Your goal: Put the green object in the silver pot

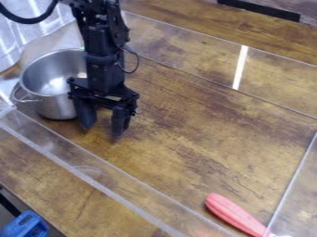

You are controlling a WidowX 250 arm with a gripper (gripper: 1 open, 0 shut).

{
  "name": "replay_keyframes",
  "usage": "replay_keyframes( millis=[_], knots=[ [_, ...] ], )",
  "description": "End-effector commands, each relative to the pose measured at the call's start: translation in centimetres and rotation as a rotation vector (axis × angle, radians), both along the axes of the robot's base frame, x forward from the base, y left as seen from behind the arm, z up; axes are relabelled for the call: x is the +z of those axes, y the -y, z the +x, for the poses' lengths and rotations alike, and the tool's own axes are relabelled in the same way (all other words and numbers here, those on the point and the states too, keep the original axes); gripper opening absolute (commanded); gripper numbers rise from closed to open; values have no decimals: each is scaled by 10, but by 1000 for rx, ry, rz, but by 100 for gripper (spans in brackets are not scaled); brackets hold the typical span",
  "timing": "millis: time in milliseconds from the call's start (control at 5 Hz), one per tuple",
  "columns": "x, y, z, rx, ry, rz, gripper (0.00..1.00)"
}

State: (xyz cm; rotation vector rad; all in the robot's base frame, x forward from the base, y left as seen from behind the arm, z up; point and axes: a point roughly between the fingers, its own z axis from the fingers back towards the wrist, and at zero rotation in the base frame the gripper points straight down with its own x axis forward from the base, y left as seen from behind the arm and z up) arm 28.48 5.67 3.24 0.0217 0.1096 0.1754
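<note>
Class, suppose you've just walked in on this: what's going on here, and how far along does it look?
A black robot arm reaches down over a wooden table, its tool low beside a shiny metal pot. The tool hides part of the pot's near side. No green object can be made out, so whether the tool holds one cannot be told. A red-orange object lies well away, near the table's edge, with nothing handling it.

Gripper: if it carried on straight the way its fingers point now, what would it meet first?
Probably the wooden tabletop just beneath the gripper; the silver pot sits beside that line. How much height remains is unclear from this view.
</note>
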Motion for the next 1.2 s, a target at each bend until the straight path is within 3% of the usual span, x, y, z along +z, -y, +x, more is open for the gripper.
replay_keyframes(
  millis=[0, 800, 1000],
  knots=[
    [26, -13, 4, 34, 84, 22, 0],
    [32, -20, 1, 54, 93, 33, 0],
    [37, -24, 0, 62, 99, 31, 100]
  ],
)
